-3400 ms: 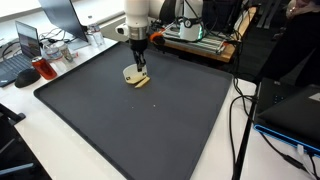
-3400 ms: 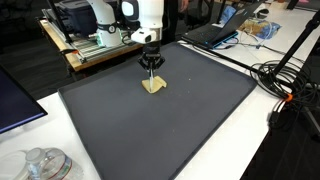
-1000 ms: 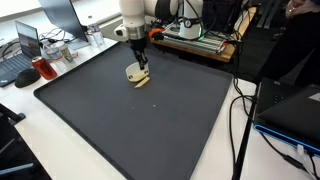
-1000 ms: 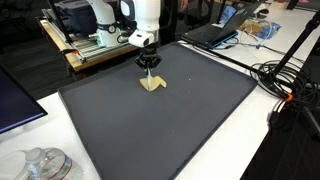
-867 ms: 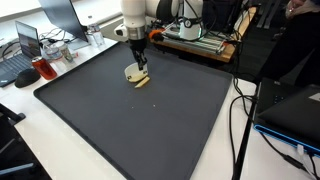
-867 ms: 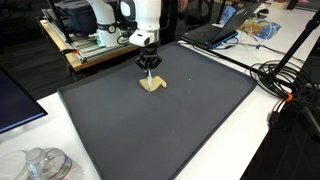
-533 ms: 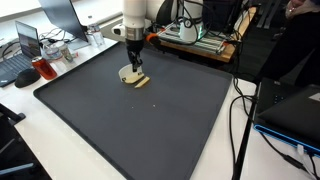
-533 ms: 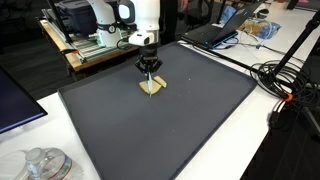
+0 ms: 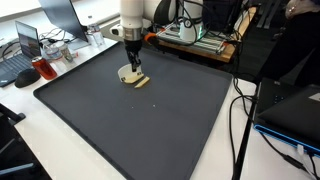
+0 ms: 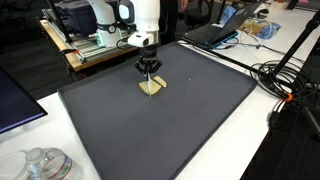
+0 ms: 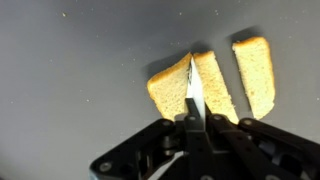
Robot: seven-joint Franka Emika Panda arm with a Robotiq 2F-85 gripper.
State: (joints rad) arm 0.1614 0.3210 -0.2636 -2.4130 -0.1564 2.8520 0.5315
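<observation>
From where I stand, the gripper [image 9: 133, 67] hangs straight down from the white arm [image 9: 134, 15] over the near part of the dark mat [image 9: 140, 130]. Its tips sit low among a small cluster of bread slices [image 10: 151, 87]. In both exterior views that cluster lies near the mat's far edge, well apart from the near edge and the sides.

The wrist view is the telling one. The black fingers [image 11: 205, 135] are drawn close together and pinch a knife, its thin blade pointing down at the bread. A left slice [image 11: 168, 88] lies tan and flat on the mat, right up against one side of the blade. A middle slice [image 11: 215, 85] lies just beside the blade on its other side. A right slice [image 11: 255, 75] lies flat as well, parted from the middle one by a narrow band of mat, with its long side running roughly parallel to its neighbour's.

In an exterior view a pale rounded piece [image 9: 127, 73] shows just beside the tips, with a tan piece flat next to it.

Off the mat there is an open laptop [image 9: 27, 45] on the desk to one side, and black cables [image 10: 285, 80] trail along the white tabletop on another.
</observation>
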